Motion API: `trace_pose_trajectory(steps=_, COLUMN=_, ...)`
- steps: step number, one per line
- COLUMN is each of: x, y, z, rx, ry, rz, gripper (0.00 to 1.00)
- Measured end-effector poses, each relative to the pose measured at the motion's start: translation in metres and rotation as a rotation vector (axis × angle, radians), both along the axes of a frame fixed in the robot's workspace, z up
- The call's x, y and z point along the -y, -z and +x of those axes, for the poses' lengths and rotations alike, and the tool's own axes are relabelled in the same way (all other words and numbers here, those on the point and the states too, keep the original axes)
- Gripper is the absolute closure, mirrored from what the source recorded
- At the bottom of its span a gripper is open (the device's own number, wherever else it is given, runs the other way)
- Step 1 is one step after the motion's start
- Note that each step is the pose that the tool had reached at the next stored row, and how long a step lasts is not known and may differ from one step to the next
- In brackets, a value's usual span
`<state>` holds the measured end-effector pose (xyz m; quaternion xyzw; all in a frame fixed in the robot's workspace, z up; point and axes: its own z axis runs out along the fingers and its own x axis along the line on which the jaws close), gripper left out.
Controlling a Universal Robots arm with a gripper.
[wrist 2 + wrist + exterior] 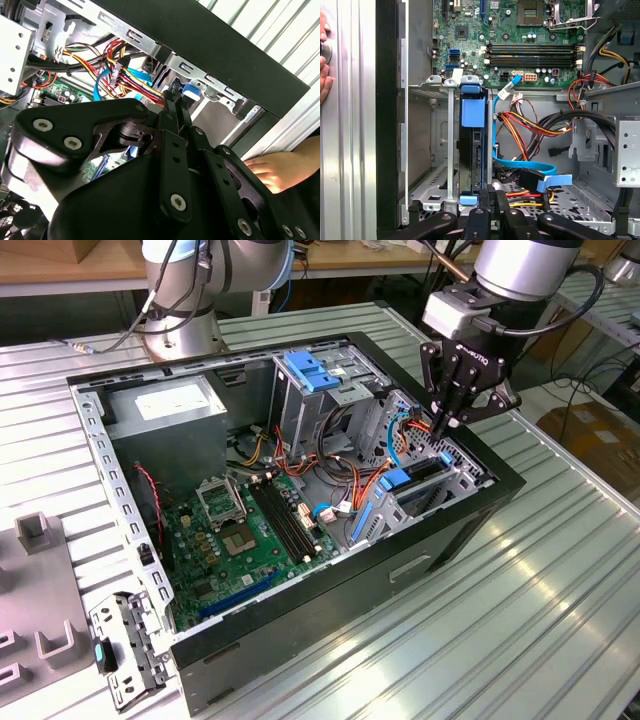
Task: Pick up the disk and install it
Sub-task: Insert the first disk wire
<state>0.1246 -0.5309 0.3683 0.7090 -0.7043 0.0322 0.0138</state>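
In the exterior view the gripper (pixel 447 423) hangs over the open case (pixel 480 515), above the drive bay at the exterior view's right, where the disk (pixel 418 478) stands on edge. In the second wrist view its fingers (pixel 176 107) are nearly closed, most likely holding something. In the first wrist view the disk (pixel 471 152) sits upright in its bay, beside the motherboard (pixel 520 37).
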Motion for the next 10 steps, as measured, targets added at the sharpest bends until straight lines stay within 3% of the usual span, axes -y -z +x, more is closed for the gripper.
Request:
trace_pose_trajectory(steps=5, x=0.0000, y=0.0000, z=0.0000, rx=0.0000, ry=0.000, rz=-0.0001, gripper=0.83)
trace_pose_trajectory(steps=8, x=0.0026, y=0.0006, z=-0.0015, rx=0.0000, ry=0.000, rz=0.0001, gripper=0.83)
trace_pose_trajectory(steps=10, x=0.0055, y=0.0024, z=-0.0098, rx=0.0001, ry=0.000, rz=0.0017, gripper=0.83)
